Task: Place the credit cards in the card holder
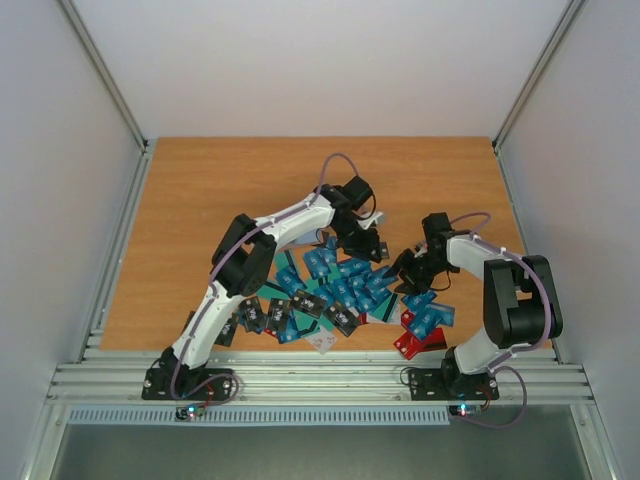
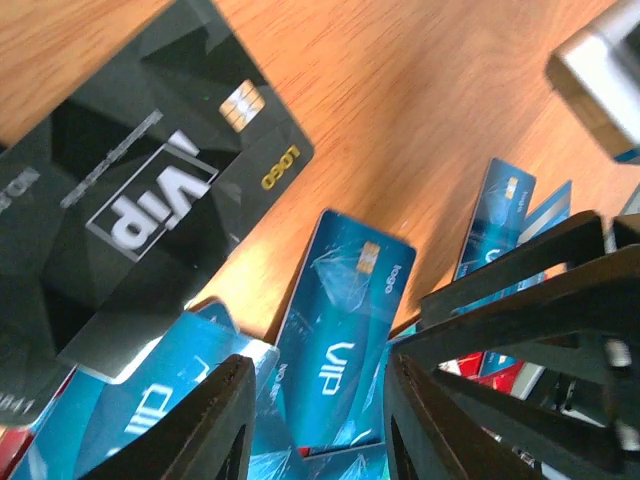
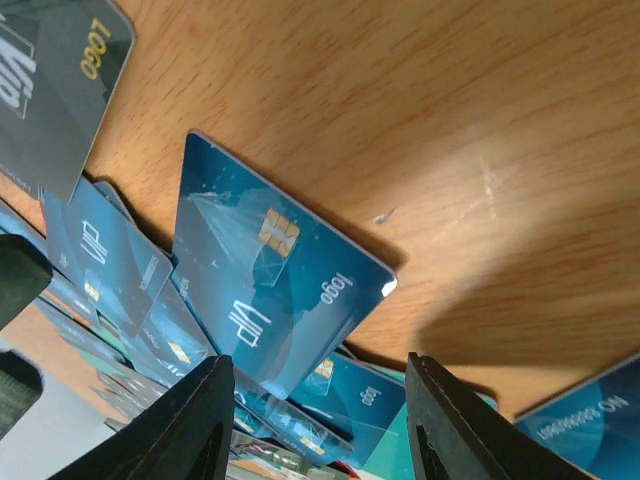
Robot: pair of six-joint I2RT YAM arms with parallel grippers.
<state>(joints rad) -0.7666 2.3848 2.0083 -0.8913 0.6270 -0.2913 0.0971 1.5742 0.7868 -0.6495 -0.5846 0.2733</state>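
Between the right jaws, which stand wide with nothing in them, a blue card [image 3: 270,270] lies tilted, partly on the heap of credit cards [image 1: 335,290] and partly over the bare counter [image 1: 220,190]. Closing there looks risky. The card is thin and slick, so the jaws may push it along the wood, or pinch the cards under its near edge as well. The left jaws also stand apart and empty over the same blue card [image 2: 335,350], with a black card [image 2: 150,190] off to their left. Dark struts [image 2: 520,300], seemingly part of the right arm, sit just to the right of the left jaws. The two arms could therefore knock together or scatter the heap if either one moves in carelessly. I cannot pick out the card holder in any view. If it lies buried under the heap, a lifted card has nowhere to go until the holder is found.
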